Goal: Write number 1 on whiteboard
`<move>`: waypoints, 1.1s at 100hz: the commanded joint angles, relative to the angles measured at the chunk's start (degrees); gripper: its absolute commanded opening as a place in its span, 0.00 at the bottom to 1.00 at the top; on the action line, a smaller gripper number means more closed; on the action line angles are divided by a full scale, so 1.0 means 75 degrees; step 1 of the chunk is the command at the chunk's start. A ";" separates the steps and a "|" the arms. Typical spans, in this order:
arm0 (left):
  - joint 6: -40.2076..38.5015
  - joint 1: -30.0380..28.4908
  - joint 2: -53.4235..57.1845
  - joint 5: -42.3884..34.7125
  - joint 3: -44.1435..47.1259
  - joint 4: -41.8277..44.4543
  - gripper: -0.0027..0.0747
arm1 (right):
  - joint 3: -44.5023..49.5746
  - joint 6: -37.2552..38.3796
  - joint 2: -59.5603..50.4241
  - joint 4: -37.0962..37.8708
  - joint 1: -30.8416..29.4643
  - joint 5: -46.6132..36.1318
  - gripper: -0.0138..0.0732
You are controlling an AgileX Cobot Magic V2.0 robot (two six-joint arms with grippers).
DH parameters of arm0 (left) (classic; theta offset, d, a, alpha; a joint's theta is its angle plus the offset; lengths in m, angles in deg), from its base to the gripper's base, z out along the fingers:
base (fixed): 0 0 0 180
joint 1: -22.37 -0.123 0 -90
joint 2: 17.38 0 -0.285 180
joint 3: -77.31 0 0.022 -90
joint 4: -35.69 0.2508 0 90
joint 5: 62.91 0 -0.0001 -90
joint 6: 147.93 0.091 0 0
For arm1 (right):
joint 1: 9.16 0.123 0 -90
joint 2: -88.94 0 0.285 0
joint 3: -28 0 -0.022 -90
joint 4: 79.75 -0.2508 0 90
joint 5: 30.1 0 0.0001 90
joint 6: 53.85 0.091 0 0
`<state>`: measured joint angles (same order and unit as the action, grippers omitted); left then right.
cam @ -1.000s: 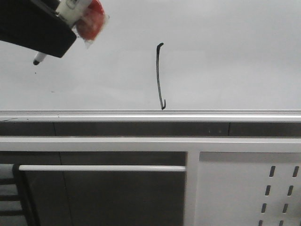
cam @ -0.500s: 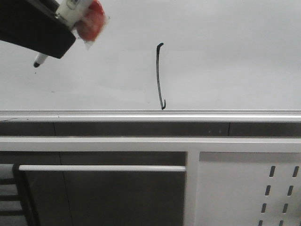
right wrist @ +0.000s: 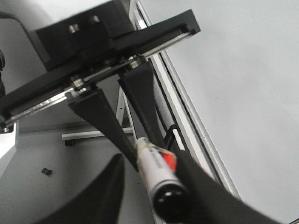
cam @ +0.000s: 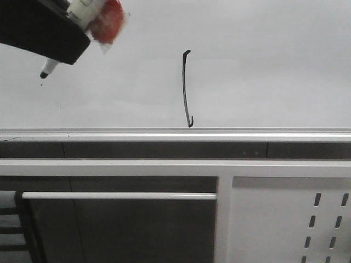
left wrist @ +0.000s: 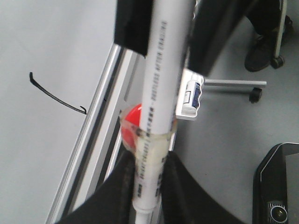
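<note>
The number 1 point(cam: 186, 87) is a thin black stroke on the whiteboard point(cam: 263, 66), ending just above the silver rail point(cam: 175, 135). It also shows in the left wrist view point(left wrist: 56, 98). My left gripper point(cam: 49, 46) is at the upper left, well left of the stroke. It is shut on a white marker pen point(left wrist: 156, 93) wrapped with red tape point(cam: 107, 24). The marker tip point(cam: 43, 74) points down-left, off the stroke. My right gripper point(right wrist: 163, 196) straddles the marker's black rear end point(right wrist: 169, 200), with a gap at one finger.
Below the rail run white frame bars point(cam: 109, 195) and a grey perforated metal panel point(cam: 290, 219). The left wrist view shows a small white bottle on a bracket point(left wrist: 191, 93), a wheeled stand base point(left wrist: 254, 93) on the floor and a black device point(left wrist: 278, 186).
The left gripper and marker tilted very slightly: the taped part rose a little and the tip dipped. The stroke is unchanged.
</note>
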<state>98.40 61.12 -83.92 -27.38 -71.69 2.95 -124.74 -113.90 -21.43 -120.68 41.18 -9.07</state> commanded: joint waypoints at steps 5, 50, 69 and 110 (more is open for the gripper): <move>-0.0293 0.0003 0.0081 -0.1065 -0.0266 -0.0712 0.01 | -0.0233 -0.0036 -0.0155 -0.0094 -0.0015 -0.0312 0.62; -0.0293 0.0003 0.0081 -0.4736 0.0744 -0.4797 0.01 | -0.0208 0.0619 -0.2358 -0.0045 -0.1571 0.0747 0.15; -0.0293 0.0422 -0.0187 -0.5871 0.0843 -0.5033 0.01 | -0.0011 0.0680 -0.3111 0.0259 -0.2498 0.1583 0.08; -0.3565 0.2480 -0.2030 -0.9155 0.0843 -0.3367 0.01 | 0.0558 0.0680 -0.4119 0.0423 -0.3297 0.1280 0.08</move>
<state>81.06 78.85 -97.84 -92.02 -63.85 -30.89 -119.25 -108.92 -52.16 -116.86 16.93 4.42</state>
